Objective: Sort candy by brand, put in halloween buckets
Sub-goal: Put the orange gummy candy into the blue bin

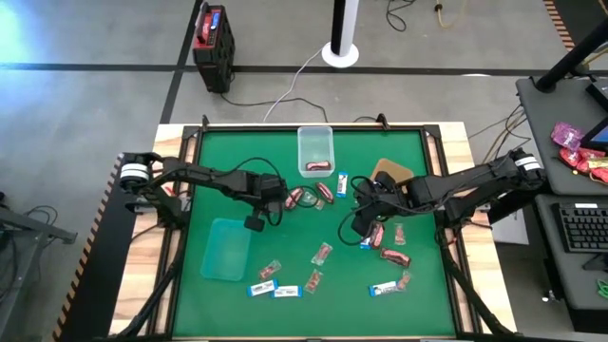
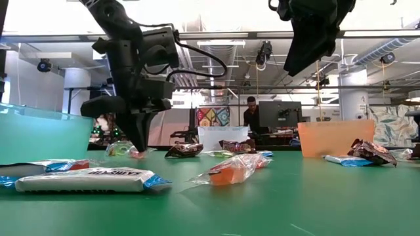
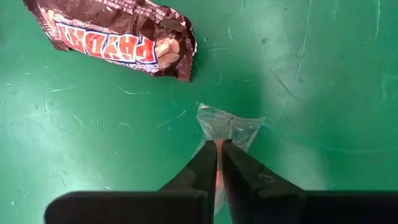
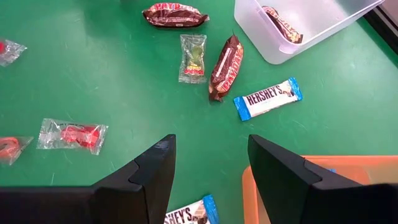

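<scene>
My left gripper (image 1: 283,199) (image 3: 219,146) points down at mid-table, shut on a clear-wrapped candy (image 3: 229,129). A brown PayDay bar (image 3: 118,37) lies just beyond it. My right gripper (image 1: 364,218) (image 4: 211,155) hangs open above the table next to the brown tray (image 1: 391,175), touching nothing. Brown, blue-and-white (image 4: 267,98) and clear-pinkish (image 4: 71,135) candies lie scattered on the green mat. The clear tub (image 1: 315,142) near the far edge holds a brown bar (image 1: 319,166). The teal tub (image 1: 226,249) sits near the left front. My left gripper pinches the clear wrapper by its crimped end (image 3: 214,134) between the two fingertips, coming from above and pointing down. The rest of the wrapper (image 2: 123,150) lies on the mat beside the fingers.
A Hershey's bar (image 2: 85,180) and a pinkish candy (image 2: 233,169) lie near the front edge. More candies cluster below the right arm (image 1: 391,256). Cables loop beside the left wrist (image 1: 249,171). A person stands in the room behind the table (image 2: 251,113).
</scene>
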